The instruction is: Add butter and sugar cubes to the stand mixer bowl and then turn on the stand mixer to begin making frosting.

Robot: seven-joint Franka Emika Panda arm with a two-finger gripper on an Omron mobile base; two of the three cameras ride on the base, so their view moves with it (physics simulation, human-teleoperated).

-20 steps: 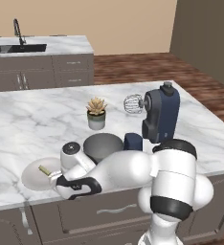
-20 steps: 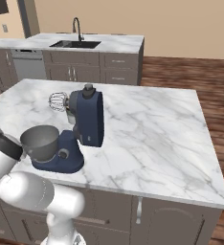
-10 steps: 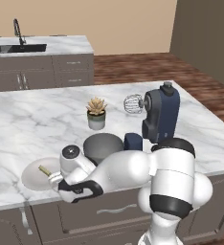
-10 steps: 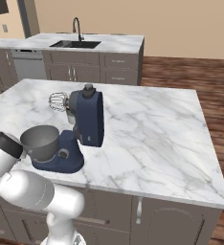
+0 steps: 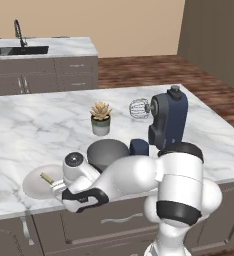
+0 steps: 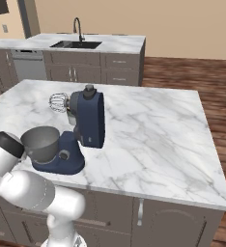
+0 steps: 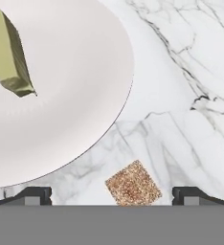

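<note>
In the hand view a tan-brown sugar cube lies on the marble, between the two dark fingertips of my open gripper, apart from both. The pale yellow-green butter stick rests on the white plate just beyond. From the left base the butter shows on the plate at the counter's front edge, with my hand hanging low beside it. The grey stand mixer bowl sits on the navy stand mixer, head tilted up, whisk raised. From the right base, the bowl and mixer with its side knob.
A small potted succulent stands behind the bowl. A sink with faucet sits on the back counter. The island's front edge runs right below my hand.
The hand has sunk slightly toward the counter beside the plate. The jaws stay wide.
</note>
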